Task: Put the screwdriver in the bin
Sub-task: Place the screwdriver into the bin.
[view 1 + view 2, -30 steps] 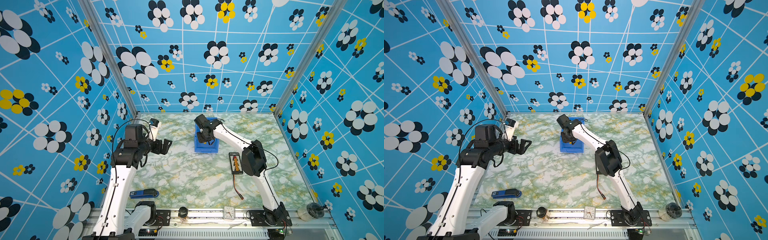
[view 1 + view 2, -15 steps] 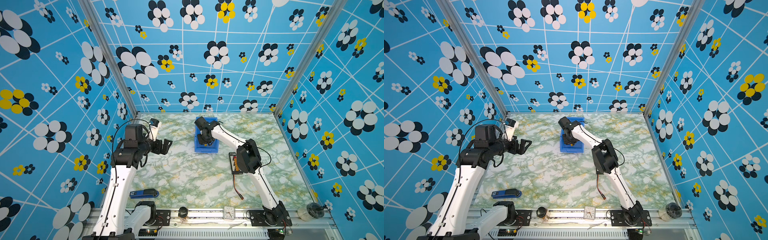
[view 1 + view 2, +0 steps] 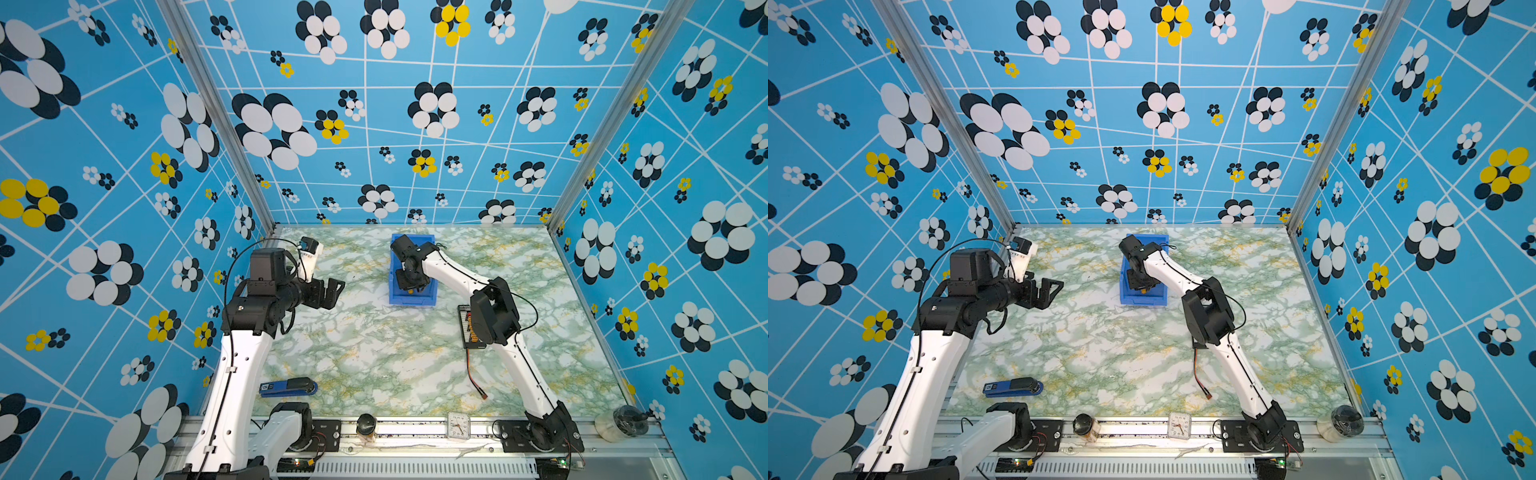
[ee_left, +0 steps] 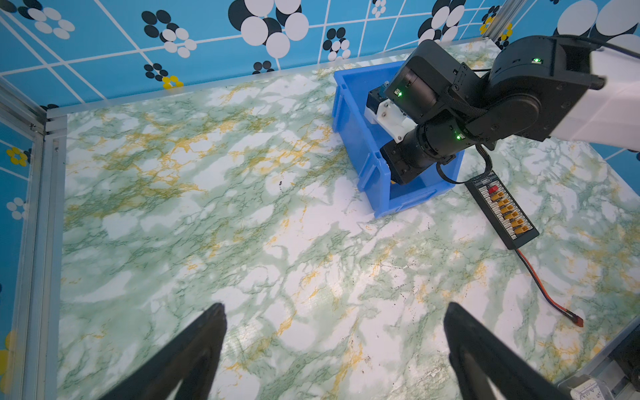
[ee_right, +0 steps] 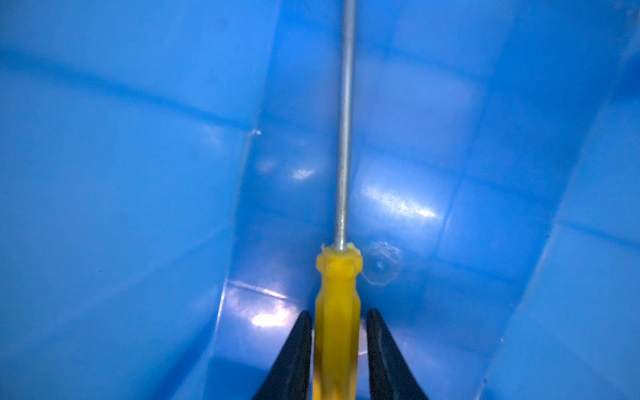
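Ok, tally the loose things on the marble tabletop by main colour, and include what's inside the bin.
Blue: 2, the bin and the stapler
Yellow: 1, the screwdriver
Black: 1, the board
Total: 4

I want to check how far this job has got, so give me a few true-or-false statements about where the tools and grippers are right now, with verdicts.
1. The screwdriver lies on the table outside the bin. False: it is inside the bin, between the fingers of the right gripper.
2. The left gripper is open and holds nothing. True.
3. The stapler sits in the bin. False: it lies on the table near the left arm's base.
4. The right gripper reaches down into the bin. True.
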You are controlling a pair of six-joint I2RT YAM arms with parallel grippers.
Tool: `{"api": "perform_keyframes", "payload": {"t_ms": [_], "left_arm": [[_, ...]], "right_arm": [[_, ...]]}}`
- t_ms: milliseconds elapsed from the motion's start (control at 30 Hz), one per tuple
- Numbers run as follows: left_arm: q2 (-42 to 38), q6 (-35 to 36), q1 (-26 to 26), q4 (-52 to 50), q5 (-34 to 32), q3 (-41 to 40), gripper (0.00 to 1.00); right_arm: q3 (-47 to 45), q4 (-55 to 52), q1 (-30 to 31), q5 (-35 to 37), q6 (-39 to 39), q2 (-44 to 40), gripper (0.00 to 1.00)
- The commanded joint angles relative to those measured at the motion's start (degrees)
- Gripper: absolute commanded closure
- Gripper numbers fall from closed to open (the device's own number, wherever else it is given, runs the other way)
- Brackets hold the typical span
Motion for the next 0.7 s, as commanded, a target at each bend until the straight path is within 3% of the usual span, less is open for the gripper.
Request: {"api": "perform_keyframes", "payload": {"t_ms": [0,333,667], "left_arm": [[-0.3,-0.4,-0.5,-0.6,1.0,-0.2,0.01],[1.6,0.0,-0.5,-0.6,-0.1,1.1,0.01],[3.7,-0.4,-0.3,0.1,-4.0,1.3,0.01]], "right_arm": [[2.7,-2.2,-0.2,1.7,-0.6,-1.7,0.67],[11.6,-8.4,-0.1,8.9,-4.8,-6.7,0.63],[6.7,-4.3,-0.2,13.7,-7.8,-22.0,0.55]]}}
